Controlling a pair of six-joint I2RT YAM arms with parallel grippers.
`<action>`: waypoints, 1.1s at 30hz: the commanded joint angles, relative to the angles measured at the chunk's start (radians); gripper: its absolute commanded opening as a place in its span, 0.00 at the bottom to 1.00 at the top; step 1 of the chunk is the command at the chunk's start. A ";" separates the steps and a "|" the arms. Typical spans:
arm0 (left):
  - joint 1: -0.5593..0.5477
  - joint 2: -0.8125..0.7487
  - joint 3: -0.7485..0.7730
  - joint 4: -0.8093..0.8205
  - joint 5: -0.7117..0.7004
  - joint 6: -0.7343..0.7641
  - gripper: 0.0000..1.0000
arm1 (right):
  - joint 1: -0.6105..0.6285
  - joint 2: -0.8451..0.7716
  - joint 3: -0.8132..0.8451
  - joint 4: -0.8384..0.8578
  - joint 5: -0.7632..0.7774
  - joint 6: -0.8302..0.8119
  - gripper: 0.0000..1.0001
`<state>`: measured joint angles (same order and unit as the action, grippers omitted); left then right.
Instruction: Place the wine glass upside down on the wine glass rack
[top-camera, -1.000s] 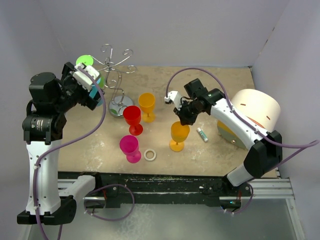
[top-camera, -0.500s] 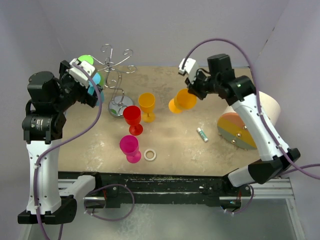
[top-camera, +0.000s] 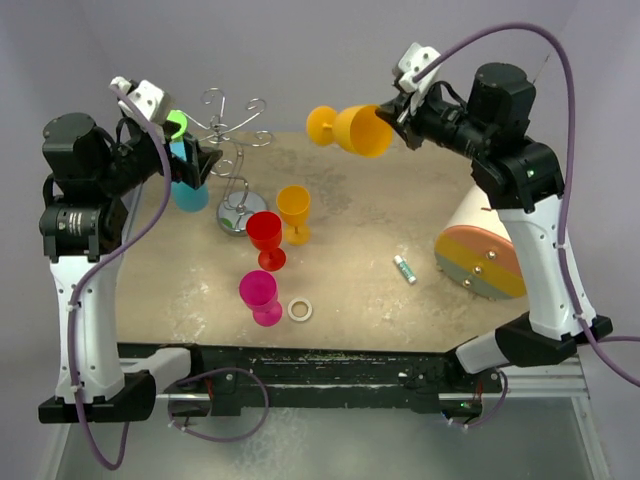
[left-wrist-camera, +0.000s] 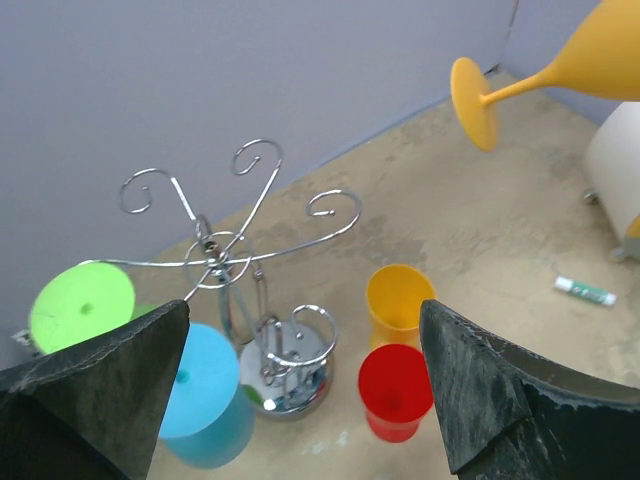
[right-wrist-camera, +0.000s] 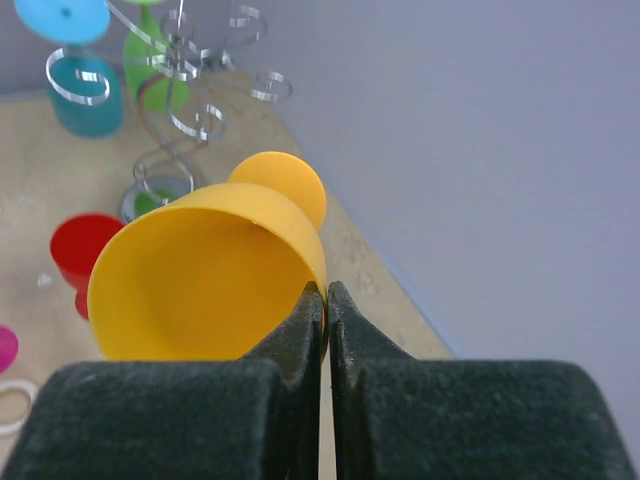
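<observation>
My right gripper (top-camera: 396, 117) is shut on the rim of an orange wine glass (top-camera: 352, 129). It holds the glass high in the air on its side, foot pointing left toward the silver wire wine glass rack (top-camera: 229, 128). The right wrist view shows the fingers (right-wrist-camera: 310, 330) pinching the rim of the glass (right-wrist-camera: 200, 285). In the left wrist view the rack (left-wrist-camera: 215, 262) stands centre and the held glass (left-wrist-camera: 560, 70) is at the top right. My left gripper (top-camera: 196, 166) is open and empty just left of the rack; it also shows in its own view (left-wrist-camera: 305, 310).
A blue glass (top-camera: 188, 187) and a green glass (top-camera: 172, 124) are upside down at the rack's left side. Red (top-camera: 265, 236), orange (top-camera: 294, 208) and pink (top-camera: 258, 294) glasses stand upright mid-table. A white ring (top-camera: 300, 310) lies beside the pink glass; a small tube (top-camera: 404, 268) and a big striped roll (top-camera: 488, 245) lie right.
My right arm lifted the orange glass off the table, carried it up and back, and tipped it onto its side. My left arm rose and drew back a little.
</observation>
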<state>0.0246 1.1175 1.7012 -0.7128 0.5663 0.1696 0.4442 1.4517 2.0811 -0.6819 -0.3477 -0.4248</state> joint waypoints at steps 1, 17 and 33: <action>0.006 0.056 0.030 0.145 0.117 -0.278 0.99 | 0.004 0.033 0.104 0.149 -0.094 0.129 0.00; -0.080 0.185 -0.044 0.397 0.236 -0.694 0.90 | 0.030 0.128 0.184 0.239 -0.269 0.345 0.00; -0.124 0.203 -0.128 0.460 0.246 -0.774 0.45 | 0.041 0.124 0.147 0.256 -0.286 0.343 0.00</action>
<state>-0.0917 1.3247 1.5837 -0.3130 0.7879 -0.5720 0.4782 1.6032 2.2177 -0.4911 -0.6216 -0.0887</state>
